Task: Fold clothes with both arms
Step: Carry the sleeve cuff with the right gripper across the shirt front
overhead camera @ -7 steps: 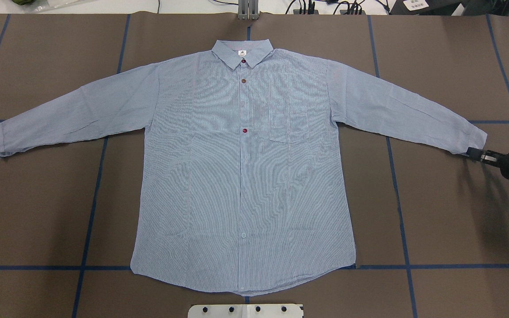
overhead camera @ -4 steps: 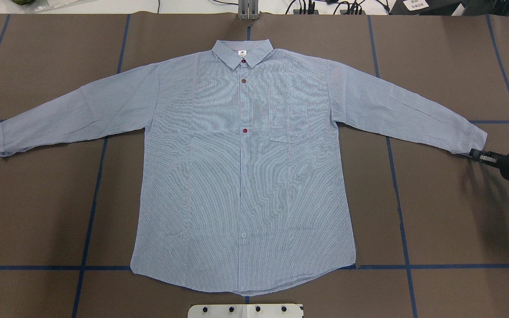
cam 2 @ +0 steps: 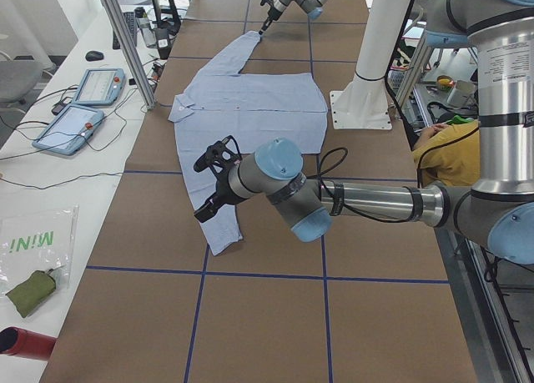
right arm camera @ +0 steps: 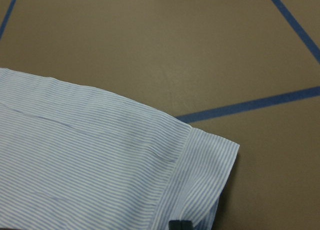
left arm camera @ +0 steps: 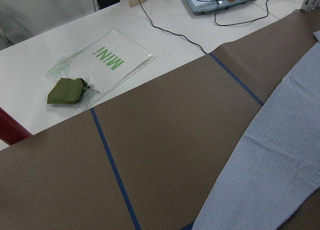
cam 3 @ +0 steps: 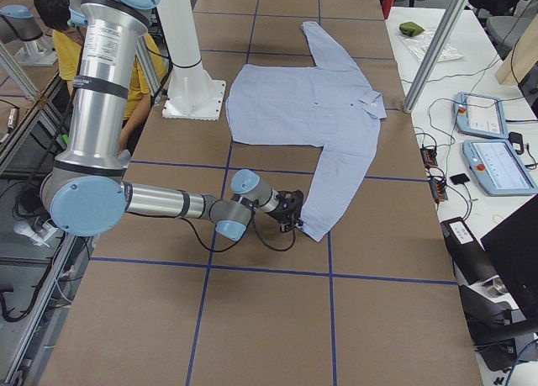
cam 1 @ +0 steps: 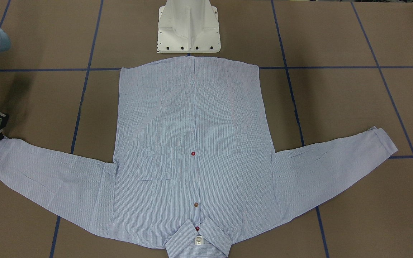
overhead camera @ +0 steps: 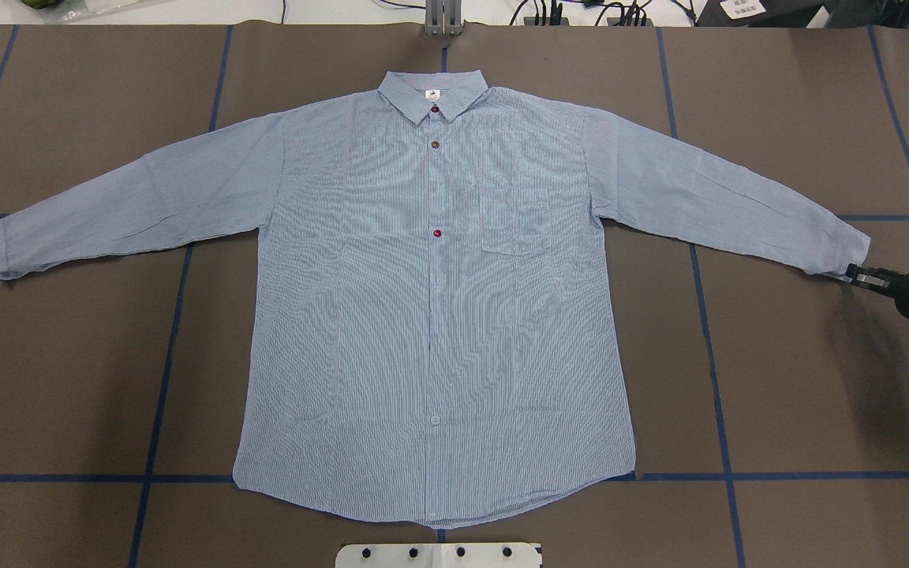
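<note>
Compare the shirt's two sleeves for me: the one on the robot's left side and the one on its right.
The right-side sleeve has the right gripper low at its cuff corner; the left-side sleeve has no gripper at its cuff in the overhead view. The right-side sleeve starts beside the chest pocket; the left-side sleeve has no pocket next to it. Both lie flat, spread outward, unfolded.

Striped shirt cuff (right arm camera: 207, 172) on brown table (right arm camera: 150, 44)
</note>
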`<state>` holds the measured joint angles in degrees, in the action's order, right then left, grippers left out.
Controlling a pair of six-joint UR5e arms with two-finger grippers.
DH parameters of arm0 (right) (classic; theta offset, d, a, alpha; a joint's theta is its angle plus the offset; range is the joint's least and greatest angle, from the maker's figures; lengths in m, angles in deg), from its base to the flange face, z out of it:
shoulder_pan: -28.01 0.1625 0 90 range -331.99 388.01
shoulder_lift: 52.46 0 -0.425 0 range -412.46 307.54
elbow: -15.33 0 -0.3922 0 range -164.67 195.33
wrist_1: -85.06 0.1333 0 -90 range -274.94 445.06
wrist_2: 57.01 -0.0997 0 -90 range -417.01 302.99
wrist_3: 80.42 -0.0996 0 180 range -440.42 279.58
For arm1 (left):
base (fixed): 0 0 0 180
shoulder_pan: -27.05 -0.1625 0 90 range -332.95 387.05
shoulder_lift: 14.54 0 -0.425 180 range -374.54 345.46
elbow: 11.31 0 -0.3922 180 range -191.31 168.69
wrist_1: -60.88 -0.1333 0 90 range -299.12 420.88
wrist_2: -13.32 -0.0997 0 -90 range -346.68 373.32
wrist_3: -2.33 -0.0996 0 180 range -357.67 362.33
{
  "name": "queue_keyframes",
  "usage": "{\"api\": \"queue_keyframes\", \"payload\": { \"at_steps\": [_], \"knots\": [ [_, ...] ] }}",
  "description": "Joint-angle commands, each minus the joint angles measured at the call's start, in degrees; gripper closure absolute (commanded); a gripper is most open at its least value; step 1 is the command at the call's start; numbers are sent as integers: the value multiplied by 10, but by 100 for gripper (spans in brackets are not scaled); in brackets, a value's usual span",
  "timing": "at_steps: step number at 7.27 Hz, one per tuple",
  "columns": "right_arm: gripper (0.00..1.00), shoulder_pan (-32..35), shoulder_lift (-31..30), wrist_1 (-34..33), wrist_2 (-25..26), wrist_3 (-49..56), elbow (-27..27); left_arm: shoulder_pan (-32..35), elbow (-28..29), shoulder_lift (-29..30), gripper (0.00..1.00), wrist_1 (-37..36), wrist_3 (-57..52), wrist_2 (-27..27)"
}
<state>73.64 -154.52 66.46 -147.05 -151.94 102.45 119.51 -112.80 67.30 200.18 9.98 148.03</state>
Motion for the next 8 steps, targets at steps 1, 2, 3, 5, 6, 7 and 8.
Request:
{"api": "queue_keyframes", "payload": {
  "at_steps": [1,2,3,5,6,7,8],
  "knots": [
    [100,48,1,-33,-48,50,58,0,1,0,0,0,0,1],
    [100,59,25,-49,-56,59,88,0,2,0,0,0,0,1],
    [100,60,82,-62,-53,58,101,0,2,0,0,0,0,1],
    [100,21,240,-111,-46,58,93,-1,2,0,0,0,0,1],
    [100,-13,328,-175,-16,53,88,-1,2,0,0,-1,1,1],
    [100,-54,393,-259,45,47,88,-1,3,0,0,-1,1,1],
    [100,-78,442,-315,86,46,82,0,3,0,0,-1,1,2]
  ]
}}
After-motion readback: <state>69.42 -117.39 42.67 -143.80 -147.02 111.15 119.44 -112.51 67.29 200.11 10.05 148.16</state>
